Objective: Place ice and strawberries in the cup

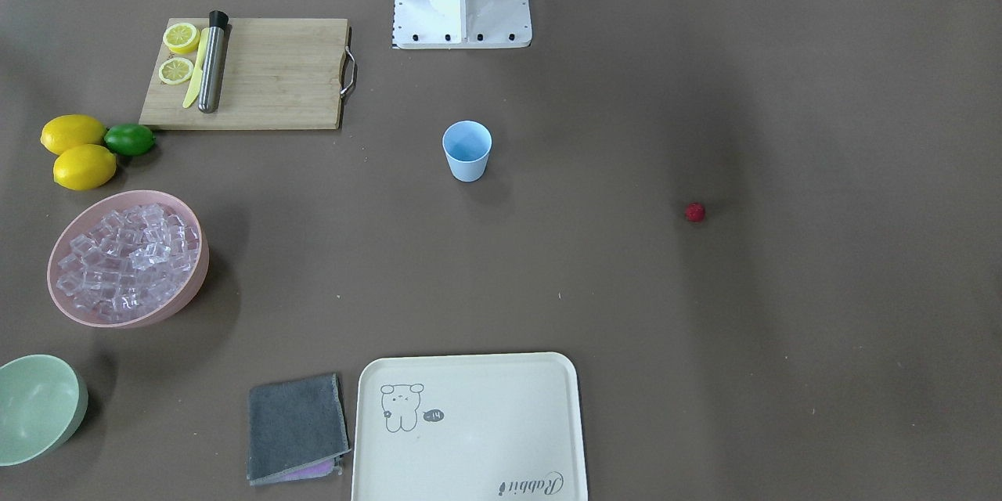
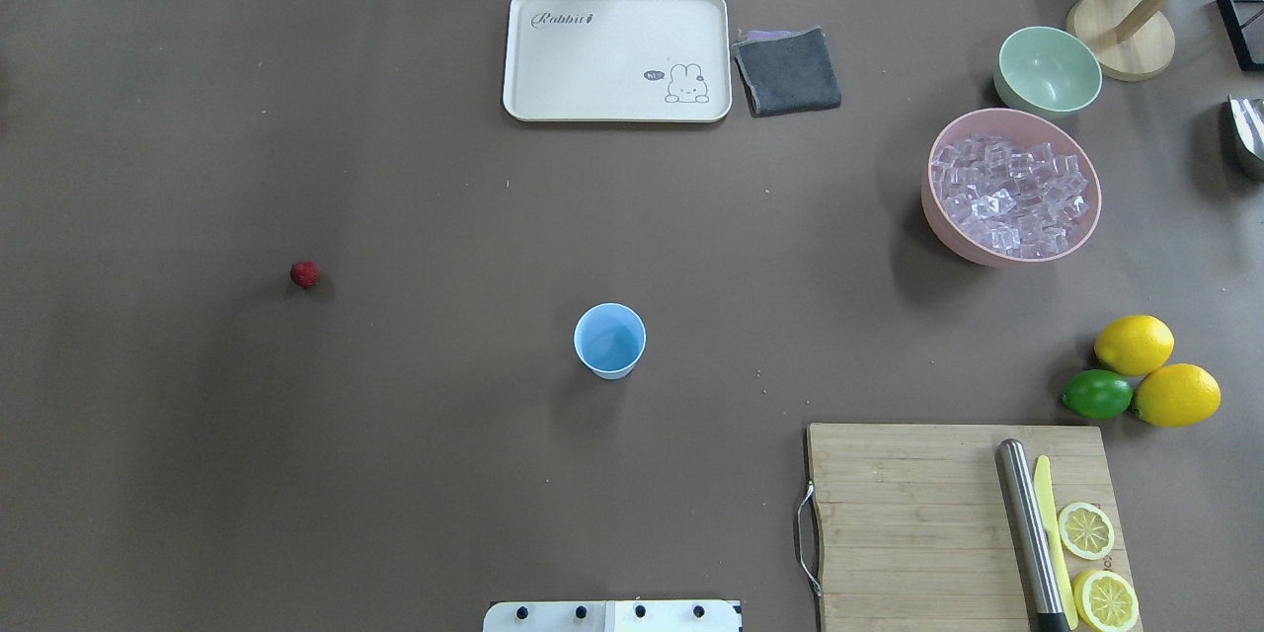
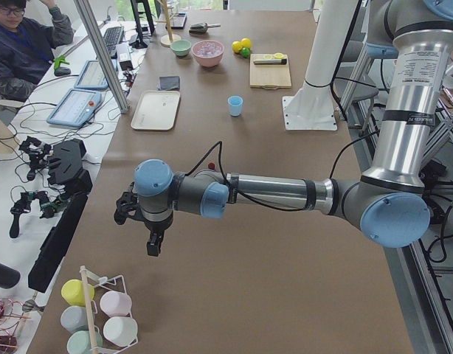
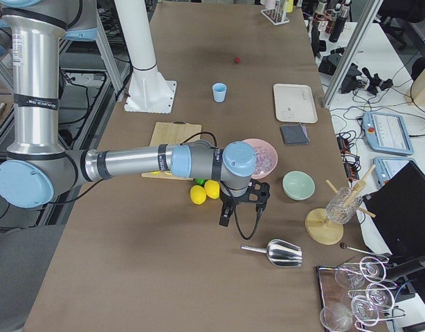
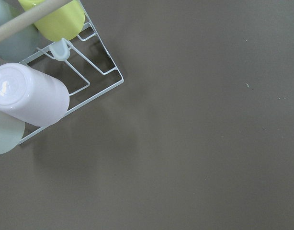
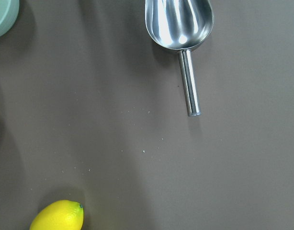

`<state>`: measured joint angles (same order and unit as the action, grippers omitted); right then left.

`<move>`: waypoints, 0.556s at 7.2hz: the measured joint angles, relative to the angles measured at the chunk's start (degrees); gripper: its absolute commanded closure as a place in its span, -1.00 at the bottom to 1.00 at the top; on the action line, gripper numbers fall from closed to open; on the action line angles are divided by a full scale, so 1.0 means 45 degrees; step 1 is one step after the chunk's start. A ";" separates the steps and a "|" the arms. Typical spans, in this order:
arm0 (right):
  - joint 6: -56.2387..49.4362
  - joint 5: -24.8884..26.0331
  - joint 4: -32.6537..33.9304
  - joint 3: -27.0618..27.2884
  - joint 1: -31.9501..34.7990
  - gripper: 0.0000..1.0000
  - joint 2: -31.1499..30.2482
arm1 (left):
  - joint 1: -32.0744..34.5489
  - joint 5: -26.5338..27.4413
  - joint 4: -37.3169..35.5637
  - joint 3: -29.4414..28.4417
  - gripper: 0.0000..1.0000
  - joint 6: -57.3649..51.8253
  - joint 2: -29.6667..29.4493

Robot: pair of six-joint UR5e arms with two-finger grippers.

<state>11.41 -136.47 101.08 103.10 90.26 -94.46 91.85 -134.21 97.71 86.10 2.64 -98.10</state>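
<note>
The light-blue cup stands upright and empty mid-table, also in the front view. The small red strawberry lies alone on the table to its left. The ice fills a pink bowl at the right. My left gripper hangs over bare table near a cup rack, far from the cup. My right gripper hangs beyond the lemons, near a metal scoop. Both show only in the side views, so I cannot tell whether they are open or shut.
A metal scoop lies near the right gripper. A cutting board holds lemon halves, a muddler and a knife. Two lemons and a lime, a pale green bowl, a cream tray and a grey cloth stand around.
</note>
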 measured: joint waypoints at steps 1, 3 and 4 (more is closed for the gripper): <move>-0.0004 -0.0018 0.0003 0.0011 0.0000 -0.99 -0.0007 | -0.0016 0.0000 -0.0009 0.0055 -0.96 0.0017 -0.0003; 0.0002 -0.0081 0.0016 0.0055 0.0000 -0.99 -0.0006 | -0.0061 0.0000 -0.0014 0.0068 -0.96 0.0036 -0.0009; 0.0003 -0.0094 0.0017 0.0052 0.0000 -0.99 -0.0001 | -0.0071 0.0001 -0.0010 0.0073 -0.96 0.0038 0.0002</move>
<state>11.42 -136.90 101.16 103.34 90.26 -94.47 91.53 -134.21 97.66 86.42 2.81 -98.09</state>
